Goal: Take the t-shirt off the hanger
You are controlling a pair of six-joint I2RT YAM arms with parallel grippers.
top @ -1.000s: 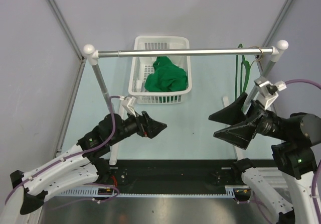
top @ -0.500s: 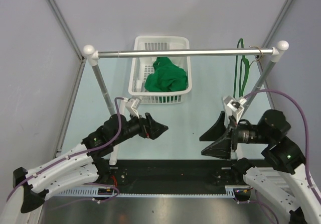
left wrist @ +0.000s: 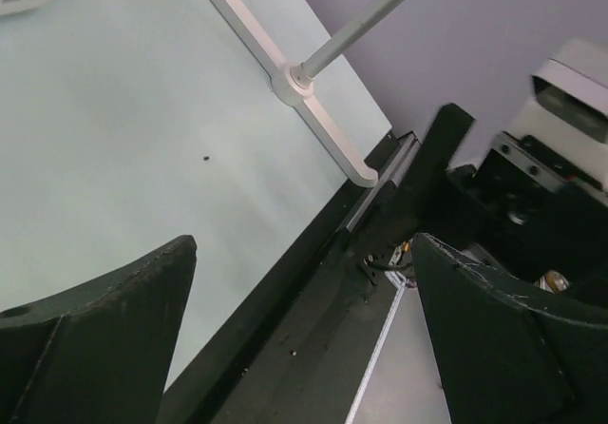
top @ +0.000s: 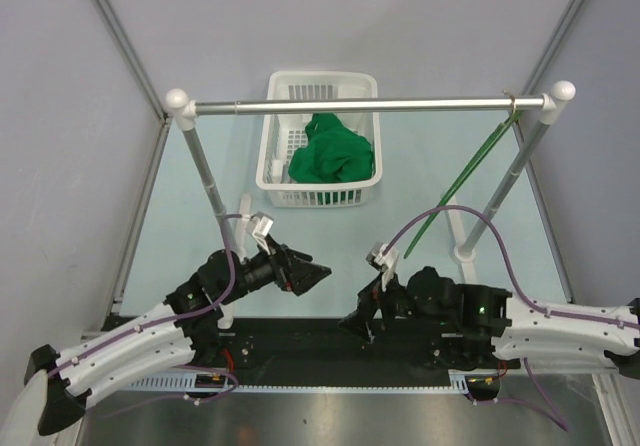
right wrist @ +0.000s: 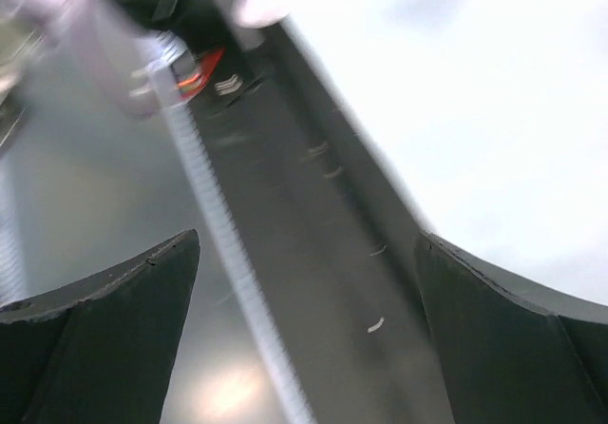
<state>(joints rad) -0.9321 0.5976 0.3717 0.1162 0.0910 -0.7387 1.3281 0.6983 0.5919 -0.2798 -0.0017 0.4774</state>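
The green t-shirt (top: 333, 152) lies crumpled in the white basket (top: 272, 151), off the hanger. The thin green hanger (top: 466, 176) hangs bare from the right end of the silver rail (top: 360, 105), swung out at a slant toward the near left. My left gripper (top: 318, 272) is open and empty, low over the table near the front edge; its wrist view shows wide-apart jaws (left wrist: 304, 329). My right gripper (top: 356, 326) is open and empty, low over the black front rail; its wrist view (right wrist: 306, 334) is blurred.
The rail stands on two slanted posts with white feet (top: 462, 234), one at each side. A white foot bar (left wrist: 285, 82) shows in the left wrist view. A black base strip (top: 330, 351) runs along the near edge. Grey walls close in on both sides.
My right arm has dropped down and left to the front rail, away from the hanger. The hanger has swung out to a slant. My left gripper shifted slightly nearer.
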